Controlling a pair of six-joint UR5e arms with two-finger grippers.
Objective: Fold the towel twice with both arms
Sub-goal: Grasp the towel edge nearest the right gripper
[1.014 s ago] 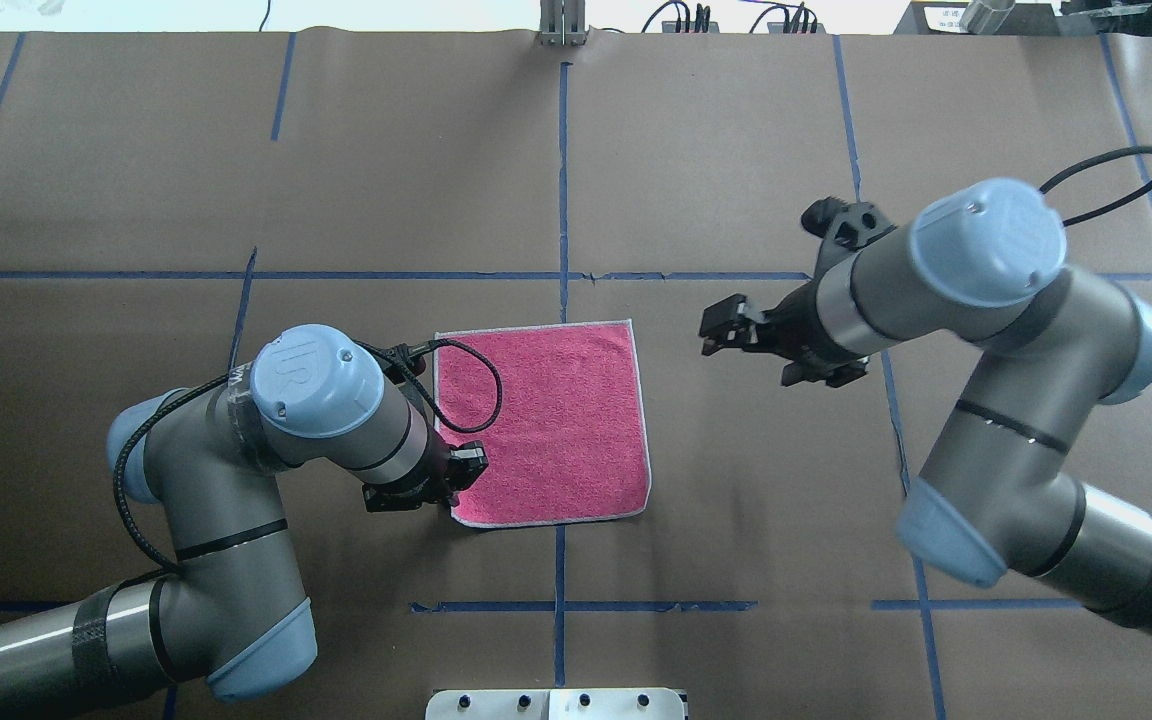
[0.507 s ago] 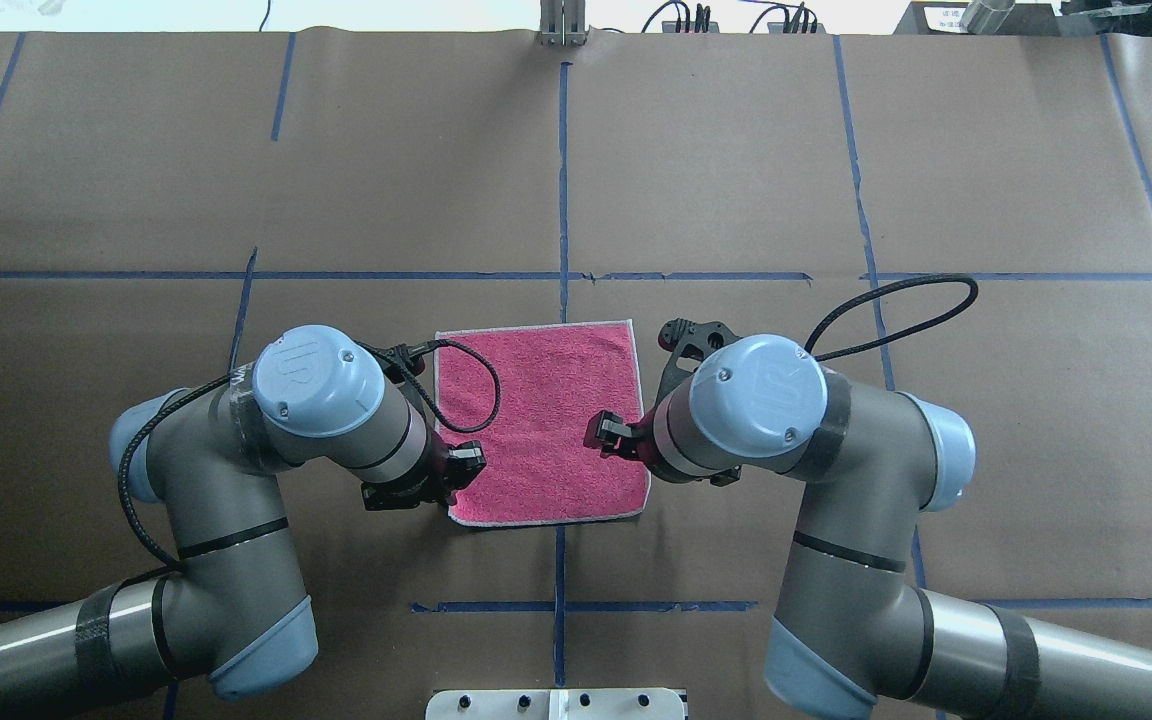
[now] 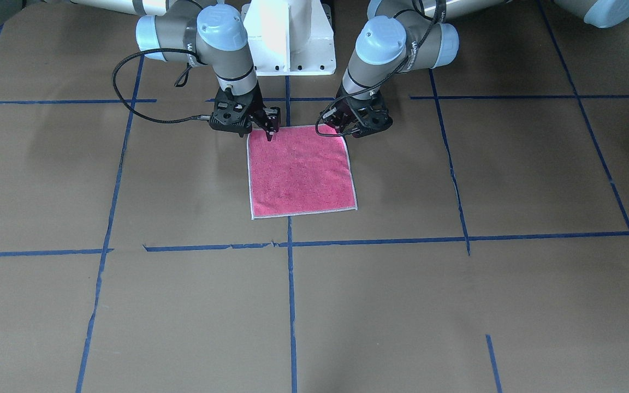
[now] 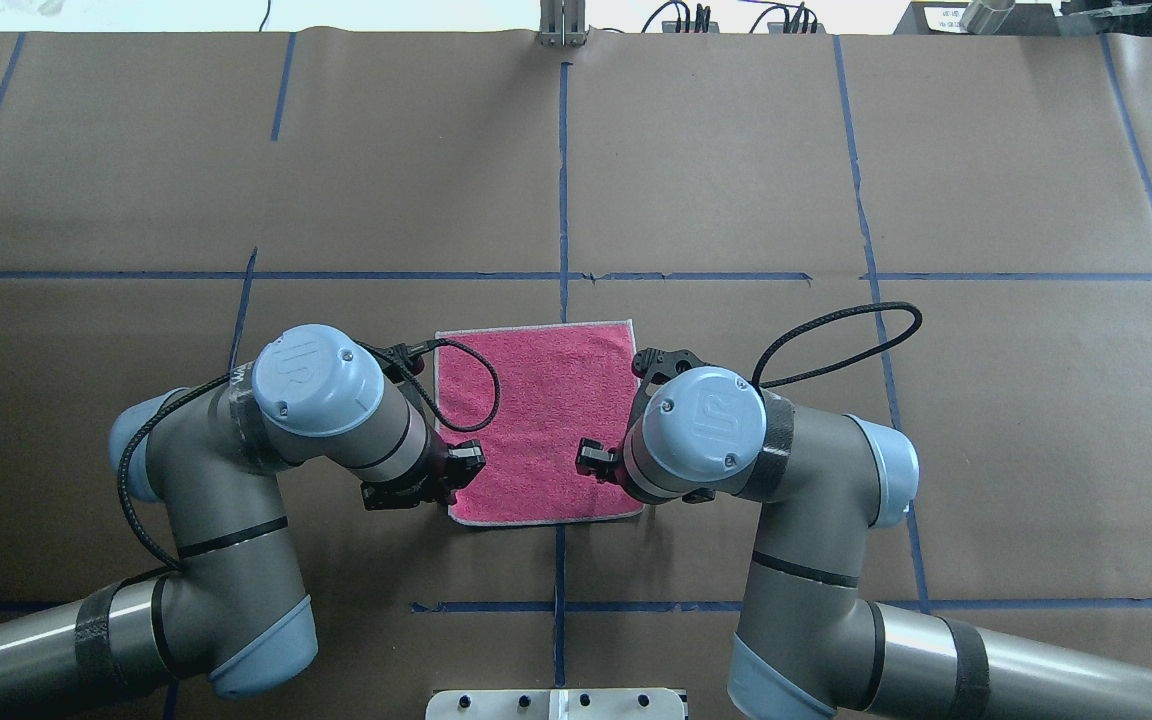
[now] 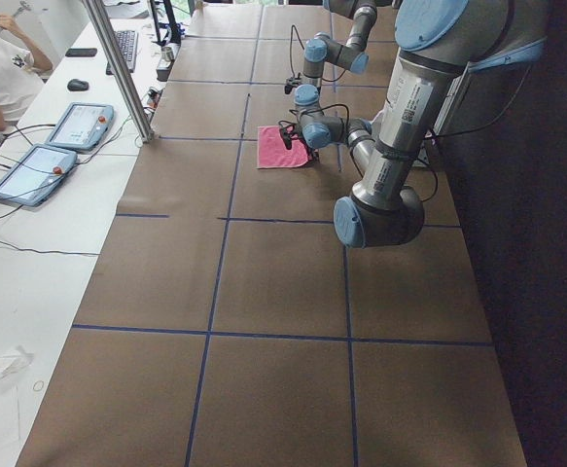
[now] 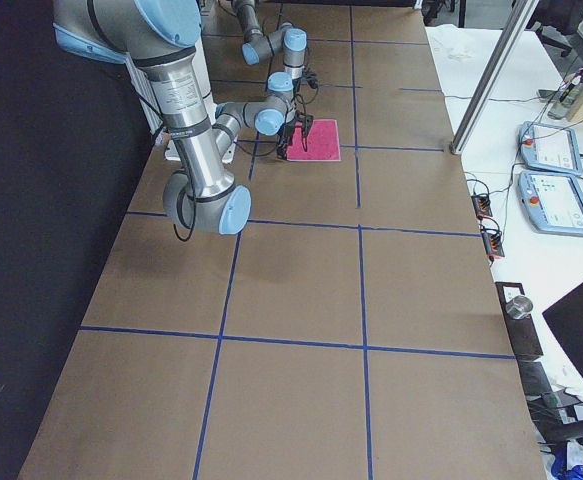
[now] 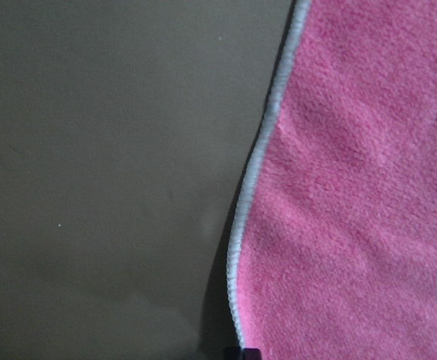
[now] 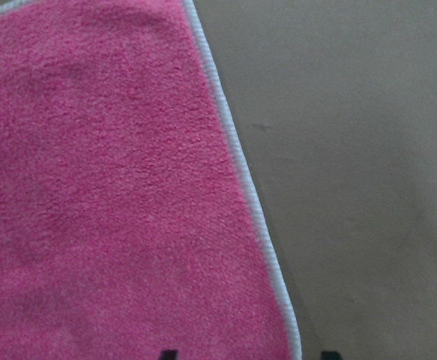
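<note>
The towel lies flat, pink face up, on the brown table; it also shows in the front view. My left gripper is at its near left corner. In the left wrist view its tips are close together on the towel's whitish edge, which is slightly lifted. My right gripper is low over the near right corner. In the right wrist view it is open, and its two tips straddle the towel's edge.
The white pedestal base stands just behind the towel on the robot's side. A metal plate sits at the near table edge. Blue tape lines cross the brown paper. Tablets and a metal post are beyond the far edge.
My right arm has swung in from the right and come down at the towel's near right corner. My left arm has stayed at the near left corner.
</note>
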